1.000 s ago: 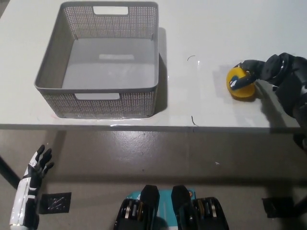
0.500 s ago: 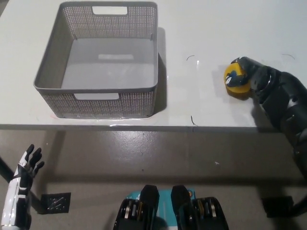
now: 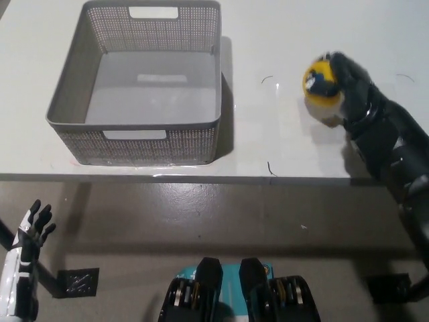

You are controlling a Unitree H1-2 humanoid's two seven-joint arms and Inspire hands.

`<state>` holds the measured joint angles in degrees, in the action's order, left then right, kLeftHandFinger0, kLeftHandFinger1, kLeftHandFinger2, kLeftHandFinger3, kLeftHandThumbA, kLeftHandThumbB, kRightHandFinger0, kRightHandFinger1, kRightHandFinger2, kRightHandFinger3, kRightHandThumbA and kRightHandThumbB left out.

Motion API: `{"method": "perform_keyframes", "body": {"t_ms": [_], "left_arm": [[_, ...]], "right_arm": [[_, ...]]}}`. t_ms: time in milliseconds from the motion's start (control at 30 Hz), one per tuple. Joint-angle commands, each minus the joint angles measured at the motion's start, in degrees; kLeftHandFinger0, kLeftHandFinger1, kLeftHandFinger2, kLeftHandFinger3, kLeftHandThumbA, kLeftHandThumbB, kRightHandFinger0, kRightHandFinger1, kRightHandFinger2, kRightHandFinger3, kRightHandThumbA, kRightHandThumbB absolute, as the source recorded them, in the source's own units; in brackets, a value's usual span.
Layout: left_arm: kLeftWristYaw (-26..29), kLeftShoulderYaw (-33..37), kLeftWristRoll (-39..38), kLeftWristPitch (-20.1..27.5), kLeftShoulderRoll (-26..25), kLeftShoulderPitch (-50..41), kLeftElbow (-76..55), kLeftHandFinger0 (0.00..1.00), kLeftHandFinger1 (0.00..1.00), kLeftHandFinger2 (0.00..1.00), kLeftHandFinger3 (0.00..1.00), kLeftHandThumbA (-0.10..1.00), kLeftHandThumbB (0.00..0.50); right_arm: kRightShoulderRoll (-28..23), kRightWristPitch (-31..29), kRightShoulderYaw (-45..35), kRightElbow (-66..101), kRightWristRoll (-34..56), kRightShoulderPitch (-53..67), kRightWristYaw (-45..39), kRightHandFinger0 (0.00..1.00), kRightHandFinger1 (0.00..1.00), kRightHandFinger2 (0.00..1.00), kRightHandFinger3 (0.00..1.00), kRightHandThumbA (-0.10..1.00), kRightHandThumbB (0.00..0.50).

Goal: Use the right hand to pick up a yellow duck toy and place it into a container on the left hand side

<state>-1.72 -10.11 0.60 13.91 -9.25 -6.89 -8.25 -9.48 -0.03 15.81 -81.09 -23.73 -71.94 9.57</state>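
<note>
At the frame's upper right, the black right hand (image 3: 345, 84) gripped the yellow duck (image 3: 321, 84) above the table (image 3: 281, 141). Carrying it left over the basket (image 3: 144, 87) seemed next. The white left hand (image 3: 30, 231) hung lower left, fingers spread.

White table on top, grey floor below.
The table (image 3: 281, 147) fills the upper half, its front edge running from 9 to 3 o'clock; small dark marks (image 3: 269, 80) sit just right of centre. On the floor (image 3: 201, 215), a black patch (image 3: 77, 283) at 7 o'clock.
</note>
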Motion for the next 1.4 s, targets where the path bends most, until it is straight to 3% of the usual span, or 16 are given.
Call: {"method": "perform_keyframes", "body": {"t_ms": [0, 67, 267, 433, 633, 667, 700, 767, 933, 1033, 1133, 1167, 1200, 1233, 1300, 1367], "left_arm": [[0.49, -0.8, -0.9, 0.66, -0.94, 0.17, -2.66, 1.0, 1.0, 1.0, 1.0, 1.0, 0.0], [0.47, -0.84, -0.91, 0.72, -0.99, 0.25, -2.55, 1.0, 1.0, 1.0, 1.0, 1.0, 0.0], [0.47, -1.02, -0.46, 0.41, -1.1, -0.04, -2.74, 1.0, 1.0, 1.0, 1.0, 1.0, 0.0], [0.12, -1.17, -0.51, 0.05, -1.34, -0.39, -2.95, 1.0, 1.0, 1.0, 1.0, 1.0, 0.0], [-0.82, -0.1, -0.32, 0.48, -1.57, -0.18, -2.09, 1.0, 1.0, 1.0, 1.0, 1.0, 0.0], [-0.82, -0.07, -0.47, 0.04, -1.55, -0.17, -2.24, 1.0, 1.0, 1.0, 1.0, 1.0, 0.0], [-0.75, 0.07, -0.39, -0.23, -1.44, -0.08, -2.22, 1.0, 1.0, 1.0, 1.0, 1.0, 0.0], [-0.76, 0.51, 0.26, -0.85, -1.47, 0.08, -2.15, 1.0, 1.0, 1.0, 1.0, 1.0, 0.0], [0.12, 1.36, 3.32, 0.28, -1.5, 0.56, -1.21, 1.0, 1.0, 1.0, 1.0, 1.0, 0.0], [-0.06, 1.89, 3.9, 0.31, -1.54, 0.91, -1.23, 1.0, 1.0, 1.0, 1.0, 1.0, 0.0], [-0.11, 2.09, 4.15, -0.36, -1.45, 0.98, -1.87, 1.0, 1.0, 1.0, 1.0, 1.0, 0.0], [-0.2, 2.12, 3.94, -0.3, -1.51, 1.21, -1.73, 1.0, 1.0, 1.0, 1.0, 1.0, 0.003], [-0.26, 2.17, 3.86, -0.25, -1.51, 1.3, -1.71, 1.0, 1.0, 1.0, 1.0, 1.0, 0.007], [-0.38, 2.28, 3.7, -0.03, -1.47, 1.23, -1.7, 1.0, 1.0, 1.0, 1.0, 1.0, 0.011], [-0.53, 2.43, 3.78, 0.25, -1.55, 1.26, -1.8, 1.0, 1.0, 1.0, 1.0, 1.0, 0.012], [-0.56, 2.53, 3.69, -0.31, -1.55, 1.51, -1.81, 1.0, 1.0, 1.0, 1.0, 1.0, 0.023]], "right_arm": [[0.51, -4.89, -1.69, 3.14, 1.93, -8.12, 6.39, 0.0, 0.35, 0.84, 0.9, -0.1, 0.211], [0.76, -6.79, -2.15, 4.11, 2.24, -9.16, 6.94, 0.0, 0.31, 0.77, 0.88, -0.1, 0.216], [2.28, -7.65, -2.86, 7.07, 2.09, -11.98, 8.18, 0.0, 0.39, 0.82, 0.94, -0.1, 0.17], [5.48, -6.15, -2.91, 10.96, 1.81, -15.07, 7.75, 0.0, 0.31, 0.74, 0.79, -0.1, 0.201], [10.84, -4.28, -3.62, 12.35, 2.38, -16.78, 8.02, 0.0, 0.32, 0.83, 0.93, -0.1, 0.191], [11.91, -5.68, -4.04, 11.12, 3.17, -17.19, 7.34, 0.19, 0.37, 0.84, 0.9, -0.1, 0.185], [12.87, -6.87, -3.85, 9.79, 3.12, -17.45, 7.69, 0.21, 0.34, 0.78, 0.82, -0.1, 0.191], [14.41, -7.12, -3.74, 8.26, 2.93, -17.93, 8.83, 0.0, 0.3, 0.77, 0.79, -0.1, 0.211], [19.11, -7.07, -3.81, 4.86, 3.96, -18.62, 7.4, 0.0, 0.41, 0.87, 0.9, -0.1, 0.189], [20.6, -6.92, -2.78, 3.51, 3.28, -17.95, 7.56, 0.0, 0.39, 0.81, 0.71, -0.1, 0.22], [21.25, -5.2, -2.84, 2.67, 3.56, -17.52, 7.24, 0.03, 0.49, 0.97, 0.91, -0.1, 0.229], [21.22, -3.8, -2.81, 2.41, 3.57, -17.66, 6.7, 0.16, 0.59, 0.99, 1.0, -0.1, 0.24], [21.07, -1.26, -2.14, 2.01, 3.15, -18.11, 3.6, 0.6, 1.0, 1.0, 1.0, 0.25, 0.255], [20.81, 0.86, -0.79, 1.67, 2.04, -18.35, 0.48, 1.0, 1.0, 1.0, 1.0, 0.53, 0.352], [20.24, 1.06, 0.6, 2.03, 1.29, -17.68, -0.69, 1.0, 1.0, 1.0, 1.0, 0.73, 0.47], [19.47, 0.45, 1.15, 2.39, 1.59, -17.06, -1.33, 1.0, 1.0, 1.0, 1.0, 0.8, 0.5]]}}
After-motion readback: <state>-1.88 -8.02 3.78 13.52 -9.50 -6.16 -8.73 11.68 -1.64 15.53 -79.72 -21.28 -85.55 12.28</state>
